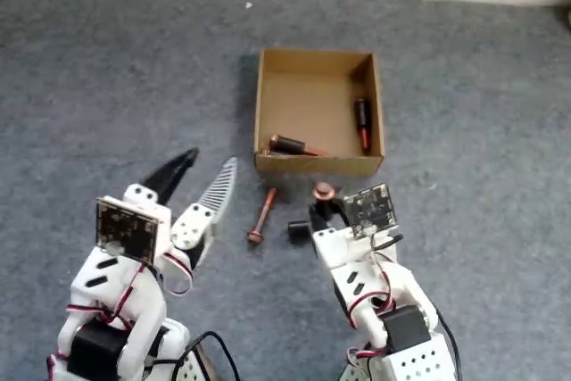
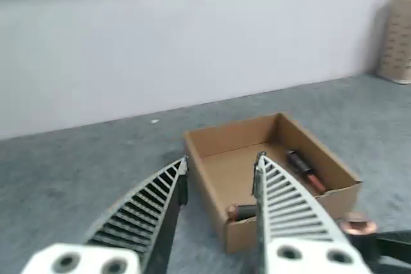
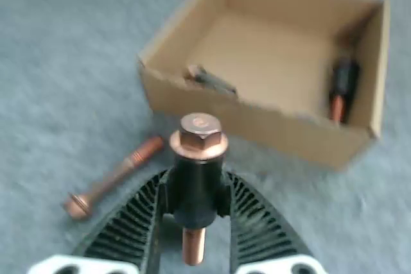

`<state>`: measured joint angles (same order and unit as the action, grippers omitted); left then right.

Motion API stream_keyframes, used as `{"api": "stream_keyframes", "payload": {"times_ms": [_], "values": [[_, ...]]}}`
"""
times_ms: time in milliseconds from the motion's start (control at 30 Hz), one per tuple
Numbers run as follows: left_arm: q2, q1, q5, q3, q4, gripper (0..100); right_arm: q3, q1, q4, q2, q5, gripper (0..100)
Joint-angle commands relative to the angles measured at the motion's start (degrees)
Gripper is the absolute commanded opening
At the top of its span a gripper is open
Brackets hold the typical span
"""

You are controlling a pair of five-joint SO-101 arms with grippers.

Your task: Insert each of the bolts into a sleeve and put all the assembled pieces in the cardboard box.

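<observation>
A bolt (image 3: 198,135) is seated in a black sleeve (image 3: 194,174), and the pair is clamped upright by the right gripper (image 3: 194,187), whose fingers are closed against the sleeve's sides. The copper hex head is seen above the sleeve and the end of the shank below it.

A loose bolt (image 1: 262,215) is laid flat on the grey carpet (image 1: 107,78) near this gripper, on the side toward the left arm, with its head turned toward the arms. Between that bolt and the gripper a small black cylinder (image 1: 297,231), apparently a spare sleeve, is found on the carpet.

The cardboard box (image 1: 318,165) is placed just ahead of the right gripper, its near wall close to the held bolt's head. Two assemblies are contained in it. One finished piece (image 1: 290,145) is laid along the near wall, and a second finished piece (image 1: 362,120) along the side wall farther from the left arm.

The left gripper (image 1: 201,176) is held partly open with nothing between its fingers. The box is ahead of it and off toward the right arm.
</observation>
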<state>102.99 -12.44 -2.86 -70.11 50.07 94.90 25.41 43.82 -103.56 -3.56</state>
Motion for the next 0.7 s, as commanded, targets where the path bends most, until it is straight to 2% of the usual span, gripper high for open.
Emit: {"api": "stream_keyframes", "payload": {"times_ms": [0, 167, 400, 567, 667], "values": [[0.7, 7.6, 0.3, -2.5, 2.7, 19, -8.2, -2.4, 4.1, -0.6, 2.0, 0.5], [0.6, 14.0, 0.3, -8.6, 2.6, 19, -15.4, -2.4, 5.1, 7.1, 2.0, 0.5], [0.6, 16.1, 0.3, -17.5, 0.5, 19, -33.5, -2.7, -5.1, 38.6, 2.0, 0.5], [0.0, 17.5, 0.4, -27.5, -7.0, 19, -49.4, -4.0, -11.3, 60.4, 1.9, 0.5], [0.5, 18.8, 0.4, -27.0, -7.2, 19, -58.4, -6.3, -14.9, 72.6, 1.9, 0.5]]}}
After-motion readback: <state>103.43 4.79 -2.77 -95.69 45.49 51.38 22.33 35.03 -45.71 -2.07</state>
